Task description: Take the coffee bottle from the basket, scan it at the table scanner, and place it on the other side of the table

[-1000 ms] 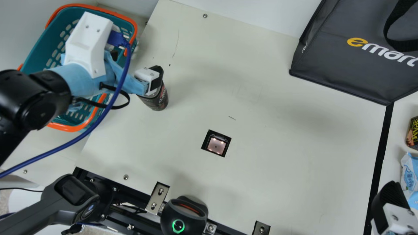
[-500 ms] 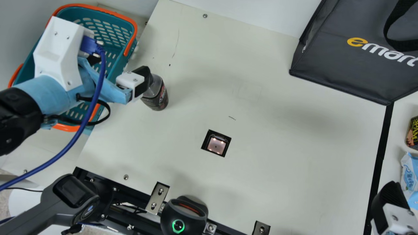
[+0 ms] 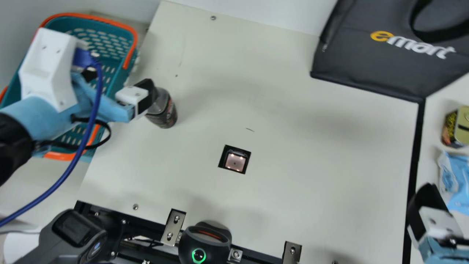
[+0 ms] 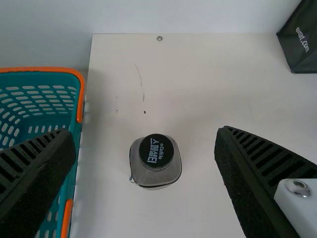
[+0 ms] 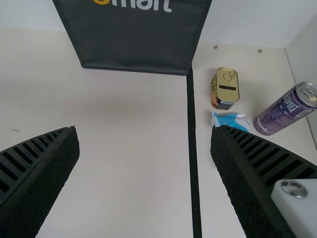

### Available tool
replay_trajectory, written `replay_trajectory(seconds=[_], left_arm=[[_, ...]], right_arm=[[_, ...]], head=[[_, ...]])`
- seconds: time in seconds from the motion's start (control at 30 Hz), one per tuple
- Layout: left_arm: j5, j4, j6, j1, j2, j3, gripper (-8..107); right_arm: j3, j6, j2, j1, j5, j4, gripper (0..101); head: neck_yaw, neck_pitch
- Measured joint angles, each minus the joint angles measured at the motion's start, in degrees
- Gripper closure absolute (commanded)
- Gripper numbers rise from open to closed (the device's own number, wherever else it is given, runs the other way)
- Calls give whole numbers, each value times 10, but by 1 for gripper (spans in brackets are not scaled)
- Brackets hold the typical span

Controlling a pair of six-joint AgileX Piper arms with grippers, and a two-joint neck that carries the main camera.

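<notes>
One of three steps looks done: coffee bottle (image 3: 163, 112) is out of the basket (image 3: 110, 22), upright on the worktop (image 3: 311, 165) just beside it. Scan at the table scanner (image 3: 235, 161) and placing on the other side look left to do; can't tell if any scan has registered. Left gripper (image 4: 144, 134) is released, fingers spread, bottle loose; it needs a grip before the scan leg. Right gripper (image 5: 145, 133) also spread and empty.

Other side, past the black strip (image 3: 415, 146): tin (image 5: 227, 88), blue-white packet (image 5: 232, 120), purple can (image 5: 285, 110). Expect a tight drop among them. Right gripper hangs by the strip, near the packet, so it could block a left-arm delivery. Black bag (image 3: 366, 66) sits at the back edge, fine if the path stays forward. Blue cable (image 3: 80, 146) drapes over the basket; my guess, snag risk at the rim.
</notes>
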Motion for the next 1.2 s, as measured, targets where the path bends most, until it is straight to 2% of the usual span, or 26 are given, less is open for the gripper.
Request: replay_trajectory(seconds=[0.33, 0.67, 1.2], left_arm=[[0, 0, 0, 0, 0, 0, 9], [0, -5, 6, 7, 3, 0, 9], [-13, -21, -2, 19, 76, 12, 9]], right_arm=[[0, 0, 0, 0, 0, 0, 6], [0, 0, 0, 0, 0, 0, 6], [0, 0, 0, 0, -1, 0, 6]], head=[[-119, -1], [-119, 0], [-120, -1]])
